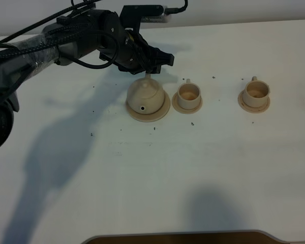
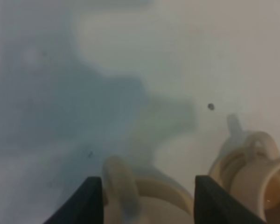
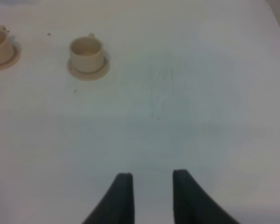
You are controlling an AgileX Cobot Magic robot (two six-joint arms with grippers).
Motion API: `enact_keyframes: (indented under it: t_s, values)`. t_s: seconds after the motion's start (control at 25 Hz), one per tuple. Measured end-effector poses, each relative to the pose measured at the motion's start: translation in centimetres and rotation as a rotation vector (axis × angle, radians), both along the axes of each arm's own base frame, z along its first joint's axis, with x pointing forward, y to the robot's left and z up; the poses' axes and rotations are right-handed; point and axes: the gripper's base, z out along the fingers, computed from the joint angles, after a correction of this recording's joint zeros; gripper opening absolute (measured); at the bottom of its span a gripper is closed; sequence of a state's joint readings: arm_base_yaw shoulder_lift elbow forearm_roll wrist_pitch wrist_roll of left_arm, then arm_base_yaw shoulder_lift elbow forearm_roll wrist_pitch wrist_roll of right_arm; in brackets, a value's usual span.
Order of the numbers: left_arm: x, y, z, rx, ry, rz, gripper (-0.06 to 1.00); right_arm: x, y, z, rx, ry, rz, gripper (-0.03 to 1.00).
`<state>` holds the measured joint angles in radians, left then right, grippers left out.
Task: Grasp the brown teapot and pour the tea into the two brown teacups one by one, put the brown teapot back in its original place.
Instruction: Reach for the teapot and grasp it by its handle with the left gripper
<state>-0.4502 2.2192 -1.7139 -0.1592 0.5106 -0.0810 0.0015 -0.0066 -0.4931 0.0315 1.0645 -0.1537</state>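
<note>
The teapot [image 1: 146, 95] is parked on its wide saucer [image 1: 161, 114] on the desk [image 1: 142, 178], spout turned toward the near edge. One cup [image 1: 189, 93] is set just beside it and a second cup [image 1: 256, 91] further right in the high view, each on a small saucer [image 1: 199, 105]. The left claw [image 2: 147, 186] is spread wide at the pot's far side, the loop handle [image 2: 121, 186] caught between its fingers [image 2: 91, 205] but not clamped yet, while the right claw [image 3: 151, 196] is held over bare desk, well apart from the cups, opened narrow and gripping nothing
</note>
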Motion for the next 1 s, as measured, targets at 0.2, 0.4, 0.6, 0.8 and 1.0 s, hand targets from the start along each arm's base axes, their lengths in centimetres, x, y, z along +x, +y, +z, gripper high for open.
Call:
enact_keyframes:
  t_s: [0.2, 0.4, 0.6, 0.8, 1.0]
  values:
    - [0.5, 0.5, -0.1, -0.011, -0.014, 0.026, 0.44, 0.0, 0.0, 0.0, 0.000, 0.000, 0.000, 0.23]
    - [0.8, 0.9, -1.5, -0.002, 0.007, 0.037, 0.44, 0.0, 0.0, 0.0, 0.000, 0.000, 0.000, 0.23]
    - [1.0, 1.0, -1.8, -0.005, -0.001, 0.044, 0.44, 0.0, 0.0, 0.0, 0.000, 0.000, 0.000, 0.23]
    - [1.2, 1.4, -1.9, -0.005, 0.000, 0.054, 0.44, 0.0, 0.0, 0.0, 0.000, 0.000, 0.000, 0.23]
    - [1.4, 2.0, -1.9, 0.000, 0.010, 0.065, 0.44, 0.0, 0.0, 0.0, 0.000, 0.000, 0.000, 0.23]
